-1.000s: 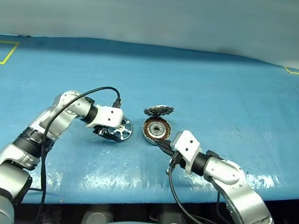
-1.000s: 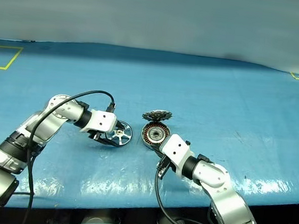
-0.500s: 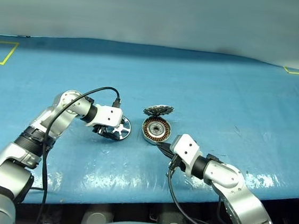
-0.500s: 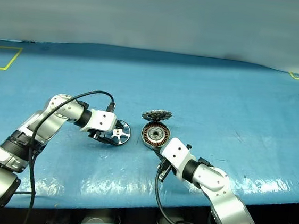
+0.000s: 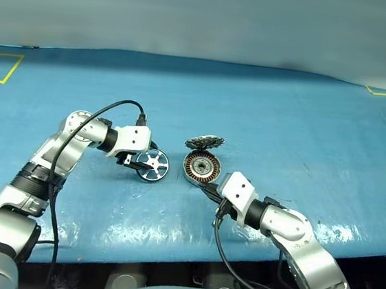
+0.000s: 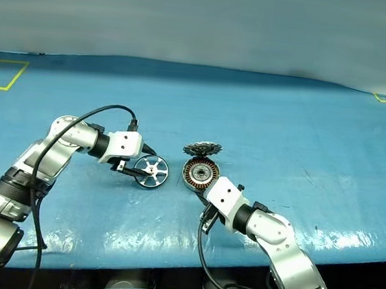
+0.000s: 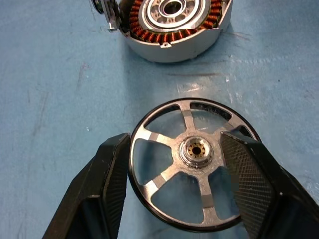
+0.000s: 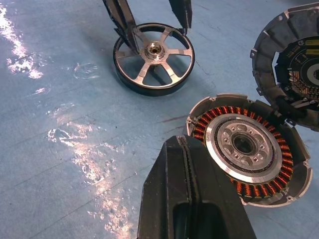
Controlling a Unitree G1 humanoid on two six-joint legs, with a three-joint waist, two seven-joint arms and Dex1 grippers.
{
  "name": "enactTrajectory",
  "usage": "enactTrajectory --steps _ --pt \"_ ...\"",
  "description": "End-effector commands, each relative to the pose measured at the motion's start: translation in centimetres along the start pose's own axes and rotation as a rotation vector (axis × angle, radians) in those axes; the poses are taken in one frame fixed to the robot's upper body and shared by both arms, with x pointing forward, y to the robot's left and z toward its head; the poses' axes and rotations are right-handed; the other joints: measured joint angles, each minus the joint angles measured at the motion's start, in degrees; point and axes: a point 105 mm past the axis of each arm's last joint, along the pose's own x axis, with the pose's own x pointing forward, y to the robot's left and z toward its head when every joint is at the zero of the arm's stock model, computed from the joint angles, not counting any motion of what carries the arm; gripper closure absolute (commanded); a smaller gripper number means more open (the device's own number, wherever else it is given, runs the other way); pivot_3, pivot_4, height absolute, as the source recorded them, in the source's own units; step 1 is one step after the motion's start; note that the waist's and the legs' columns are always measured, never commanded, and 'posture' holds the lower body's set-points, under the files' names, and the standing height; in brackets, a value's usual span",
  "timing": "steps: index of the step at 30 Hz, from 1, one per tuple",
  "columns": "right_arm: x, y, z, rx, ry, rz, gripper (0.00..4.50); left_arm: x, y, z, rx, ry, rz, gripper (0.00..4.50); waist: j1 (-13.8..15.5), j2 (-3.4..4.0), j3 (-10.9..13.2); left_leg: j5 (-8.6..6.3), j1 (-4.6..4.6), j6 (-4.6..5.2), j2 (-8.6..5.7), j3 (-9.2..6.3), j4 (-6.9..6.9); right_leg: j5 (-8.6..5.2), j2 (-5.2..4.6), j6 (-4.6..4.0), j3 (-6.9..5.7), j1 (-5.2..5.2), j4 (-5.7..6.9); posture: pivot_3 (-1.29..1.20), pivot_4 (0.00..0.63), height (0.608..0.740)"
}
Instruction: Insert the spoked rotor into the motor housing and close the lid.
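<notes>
Blue plastic sheeting covers the worktop (image 5: pixel 285 120), with yellow tape corners at its far left and far right edges. At the left, the left tool (image 7: pixel 175 164) has its two black fingers (image 7: pixel 112 172) part open at the spoked rotor's (image 5: pixel 151 163) rim, not grasping it; the rotor rests on the sheeting. Just right of it sits the motor housing (image 5: pixel 201 167), its copper windings facing up, with the lid (image 5: pixel 204 143) standing open at its far rim, dark inner face showing. At the housing's near right edge is the right tool (image 8: pixel 192 191), its fingers clenched together with nothing between them.
</notes>
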Motion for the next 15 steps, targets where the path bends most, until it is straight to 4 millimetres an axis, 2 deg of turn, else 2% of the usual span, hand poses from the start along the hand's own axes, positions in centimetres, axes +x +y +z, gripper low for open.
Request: enactTrajectory --steps 1,8,15 --pt "-0.13 -0.07 0.61 -0.029 -0.022 0.001 4.50 0.12 -0.43 0.49 0.053 0.026 -0.020 1.47 0.1 0.00 0.0 0.00 0.00 0.00 0.00 0.00 0.00 0.00 0.00 0.00 0.00 0.00 0.00 0.00 0.150 0.740" --pt "-0.21 -0.02 0.02 -0.029 0.000 -0.010 4.50 0.51 -0.42 0.44 -0.004 0.003 -0.010 1.47 0.1 0.00 0.0 0.00 0.01 0.00 0.00 0.00 0.01 0.00 0.00 0.00 0.00 0.01 0.02 0.00 0.150 0.740" --pt "-0.21 0.19 -0.37 -0.035 0.018 -0.011 4.50 1.04 -0.73 -0.44 -0.027 0.032 -0.020 1.47 0.1 0.00 0.0 0.00 0.02 0.00 0.00 0.00 0.02 0.00 0.00 0.00 0.01 0.01 0.02 0.00 0.150 0.740"
